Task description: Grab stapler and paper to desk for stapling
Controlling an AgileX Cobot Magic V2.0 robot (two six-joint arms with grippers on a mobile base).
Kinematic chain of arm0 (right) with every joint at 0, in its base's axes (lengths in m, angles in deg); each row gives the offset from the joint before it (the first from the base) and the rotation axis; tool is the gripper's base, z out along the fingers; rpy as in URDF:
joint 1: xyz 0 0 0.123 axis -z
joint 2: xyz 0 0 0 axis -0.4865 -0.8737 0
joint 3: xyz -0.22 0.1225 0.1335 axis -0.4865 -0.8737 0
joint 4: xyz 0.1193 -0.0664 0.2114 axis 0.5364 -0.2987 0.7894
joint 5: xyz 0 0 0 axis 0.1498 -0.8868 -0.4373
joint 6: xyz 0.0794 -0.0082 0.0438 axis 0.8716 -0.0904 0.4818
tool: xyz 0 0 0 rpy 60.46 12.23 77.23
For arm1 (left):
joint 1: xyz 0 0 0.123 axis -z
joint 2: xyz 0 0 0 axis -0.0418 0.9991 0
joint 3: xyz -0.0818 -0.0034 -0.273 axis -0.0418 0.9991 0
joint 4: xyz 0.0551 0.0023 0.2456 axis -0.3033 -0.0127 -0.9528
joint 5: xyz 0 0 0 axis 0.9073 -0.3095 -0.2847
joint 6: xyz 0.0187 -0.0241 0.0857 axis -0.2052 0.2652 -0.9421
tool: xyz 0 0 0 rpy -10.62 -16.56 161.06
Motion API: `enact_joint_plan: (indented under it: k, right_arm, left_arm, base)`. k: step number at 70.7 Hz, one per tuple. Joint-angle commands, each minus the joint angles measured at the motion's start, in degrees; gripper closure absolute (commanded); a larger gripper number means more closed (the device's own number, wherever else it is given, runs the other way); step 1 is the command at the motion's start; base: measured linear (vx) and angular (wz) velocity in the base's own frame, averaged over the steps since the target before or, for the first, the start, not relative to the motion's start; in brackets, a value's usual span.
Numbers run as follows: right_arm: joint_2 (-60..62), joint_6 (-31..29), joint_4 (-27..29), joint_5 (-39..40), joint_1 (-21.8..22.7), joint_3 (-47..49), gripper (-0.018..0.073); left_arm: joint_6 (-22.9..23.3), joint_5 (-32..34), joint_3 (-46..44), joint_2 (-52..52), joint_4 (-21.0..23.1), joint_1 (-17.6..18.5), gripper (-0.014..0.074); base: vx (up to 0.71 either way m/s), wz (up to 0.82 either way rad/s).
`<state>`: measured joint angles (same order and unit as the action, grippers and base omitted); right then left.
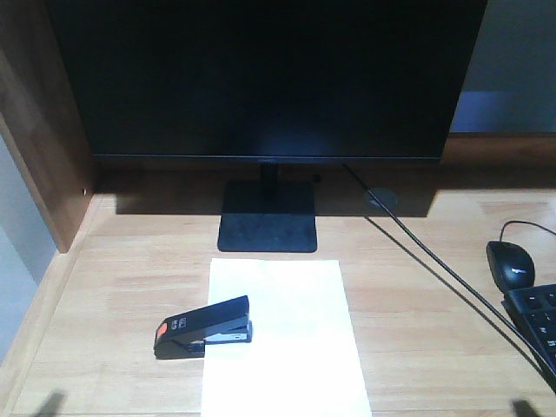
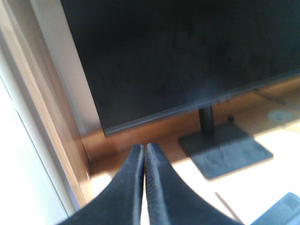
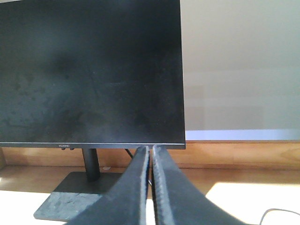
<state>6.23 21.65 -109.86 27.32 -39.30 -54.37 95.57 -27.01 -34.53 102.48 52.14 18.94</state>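
At the bottom of each wrist view, the left gripper (image 2: 144, 187) and the right gripper (image 3: 150, 187) show their dark fingers pressed together with nothing between them, both looking toward the back of the desk (image 1: 122, 287). Neither is near the work.

In the lower centre of the front view, the paper (image 1: 291, 347) lies flat on the desk, running off the bottom edge of the frame. The stapler (image 1: 204, 326) sits at the sheet's left edge, in the lower left-centre of the frame, its jaw end reaching over the paper and its orange-marked end out on the bare wood. Whether the sheet is actually inside the stapler's mouth or just under its base I cannot tell.

Both things look already delivered, so the step in hand is likely the stapling itself. To do it well, I would bring one arm down over the stapler's raised top near the jaw end and press straight down, not sideways, since a skewed push could slide the stapler off the edge. The other arm could pin the paper on its open right side to stop it shifting.

Further back, the mouse (image 1: 511, 265) and the keyboard (image 1: 539, 317) occupy the right edge, with a cable (image 1: 434, 261) crossing diagonally; the right arm should stay clear of it. The monitor (image 1: 265, 78) on its stand (image 1: 268, 228) fills the top of the frame.
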Motion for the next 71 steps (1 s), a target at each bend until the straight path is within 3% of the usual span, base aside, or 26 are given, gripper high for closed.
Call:
enact_joint_plan:
  k: [1,52,71]
  right_arm:
    - [-0.4,-0.1,-0.5,1.7,0.1,1.5,0.0564]
    - [-0.4,-0.1,-0.5,1.7,0.1,1.6,0.0564]
    - [-0.4,-0.1,-0.5,1.7,0.1,1.6,0.0564]
  left_arm:
    - [0.5,3.8,-1.4,0.2,-0.1,0.2,0.0603]
    - [0.5,3.8,-1.5,0.2,0.0,0.2,0.0603]
    - [0.5,3.8,-1.5,0.1,6.9,0.2,0.0603]
  base:
    - [0.0,0.0]
    - [0.0,0.0]
    - [0.0,0.0]
